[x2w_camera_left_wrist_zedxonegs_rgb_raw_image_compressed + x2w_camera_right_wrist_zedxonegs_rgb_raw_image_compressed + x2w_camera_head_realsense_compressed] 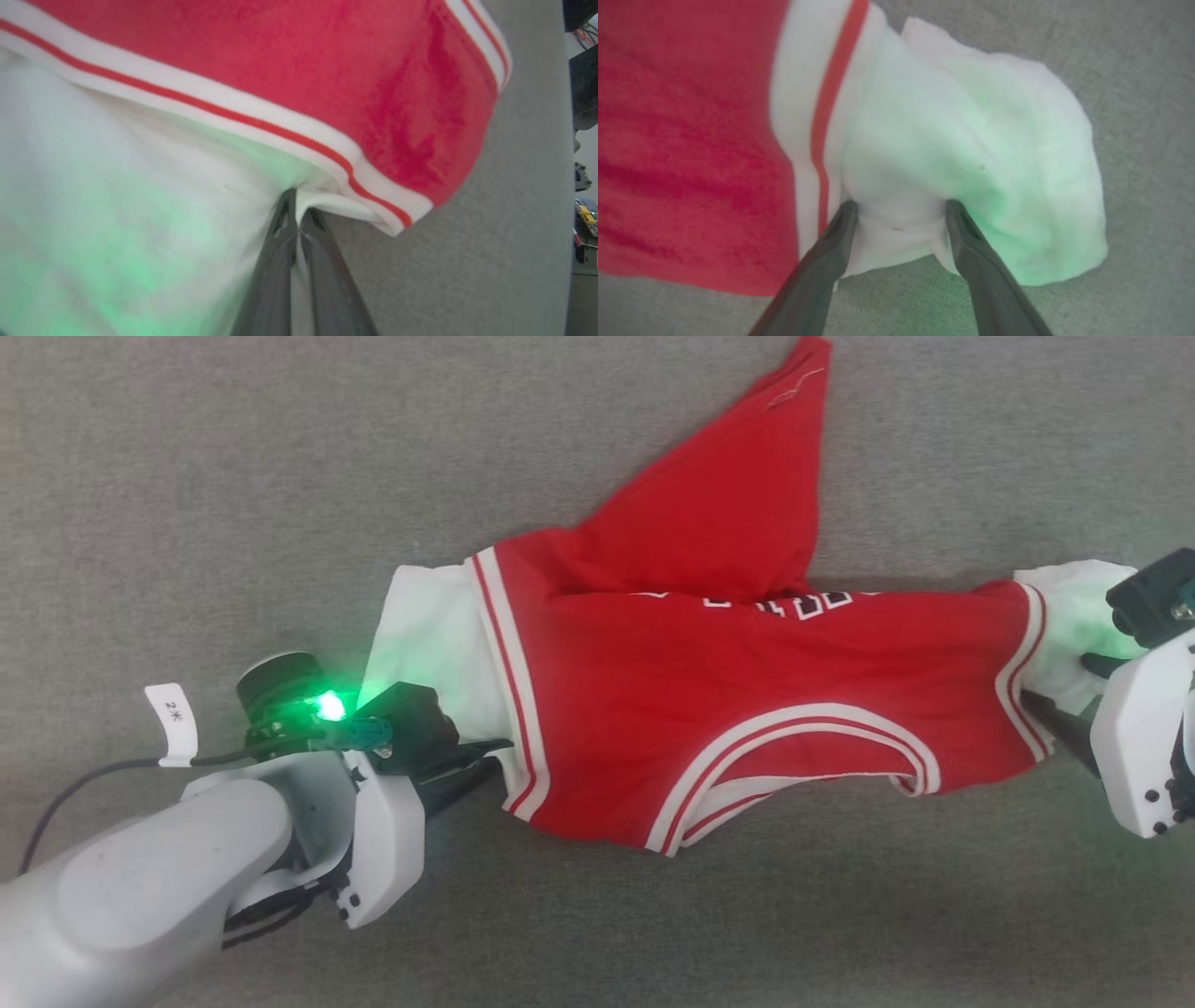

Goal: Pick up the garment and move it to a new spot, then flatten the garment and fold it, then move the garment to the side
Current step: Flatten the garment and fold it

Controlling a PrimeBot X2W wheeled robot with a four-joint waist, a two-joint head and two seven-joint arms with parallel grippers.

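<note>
The garment (728,709), a red shirt with white sleeve ends and striped trim, lies stretched sideways across the grey surface, with one red flap pointing up toward the top of the head view. My left gripper (495,749) is at its left sleeve. In the left wrist view its fingers (280,233) are pressed together on the white sleeve edge of the garment (280,56). My right gripper (1050,714) is at the right sleeve. In the right wrist view the gripper (900,210) stands open, and white sleeve cloth of the garment (924,140) bunches between its spread fingers.
A grey cloth-covered surface (233,476) extends on all sides of the shirt. A black cable with a white tag (173,719) runs beside my left wrist. In the left wrist view the surface ends at an edge (563,186), with dark clutter beyond it.
</note>
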